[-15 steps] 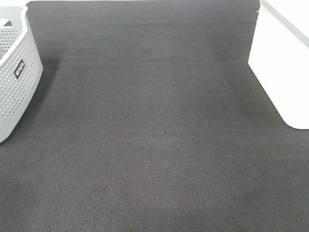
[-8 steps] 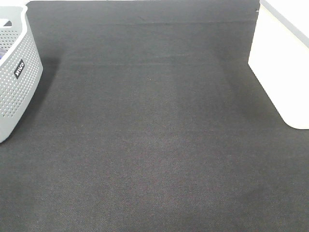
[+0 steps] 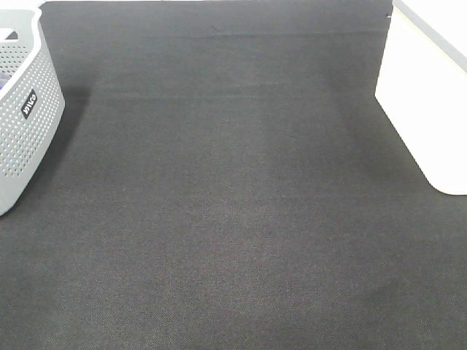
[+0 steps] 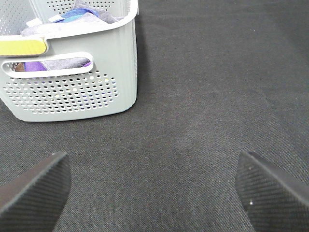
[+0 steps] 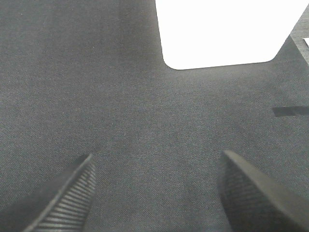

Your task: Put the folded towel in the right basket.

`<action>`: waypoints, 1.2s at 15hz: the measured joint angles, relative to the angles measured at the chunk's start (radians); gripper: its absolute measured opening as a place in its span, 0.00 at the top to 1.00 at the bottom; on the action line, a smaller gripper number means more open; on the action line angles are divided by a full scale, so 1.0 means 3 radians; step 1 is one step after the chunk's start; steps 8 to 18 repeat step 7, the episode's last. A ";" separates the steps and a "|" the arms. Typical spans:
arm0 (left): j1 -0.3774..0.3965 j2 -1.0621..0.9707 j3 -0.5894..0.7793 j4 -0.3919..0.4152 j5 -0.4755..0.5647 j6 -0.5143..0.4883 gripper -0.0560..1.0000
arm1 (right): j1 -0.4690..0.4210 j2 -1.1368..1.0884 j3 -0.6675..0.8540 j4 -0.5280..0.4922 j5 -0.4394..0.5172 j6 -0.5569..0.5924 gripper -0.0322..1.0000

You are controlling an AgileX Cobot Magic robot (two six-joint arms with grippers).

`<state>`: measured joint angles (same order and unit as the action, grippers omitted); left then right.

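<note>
The folded towel is out of view in every frame. The right basket is a plain white bin at the right edge of the dark mat; it also shows in the right wrist view. My left gripper is open and empty above the mat, facing the grey perforated basket. My right gripper is open and empty above the mat, facing the white bin. Neither gripper shows in the exterior high view.
The grey perforated basket with a black label stands at the left edge and holds purple, blue and grey cloths. A dark mat covers the table. A strip of black tape lies near the white bin.
</note>
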<state>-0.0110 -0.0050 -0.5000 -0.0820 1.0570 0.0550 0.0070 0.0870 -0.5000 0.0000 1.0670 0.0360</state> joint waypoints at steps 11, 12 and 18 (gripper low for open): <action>0.0000 0.0000 0.0000 0.0000 0.0000 0.0000 0.12 | 0.0000 -0.0313 0.0000 0.0020 -0.0003 0.0000 0.32; 0.0000 0.0000 0.0000 0.0000 0.0000 0.0000 0.12 | 0.0000 -0.0313 0.0000 0.0020 -0.0003 0.0000 0.32; 0.0000 0.0000 0.0000 0.0000 0.0000 0.0000 0.12 | 0.0000 -0.0313 0.0000 0.0020 -0.0003 0.0000 0.32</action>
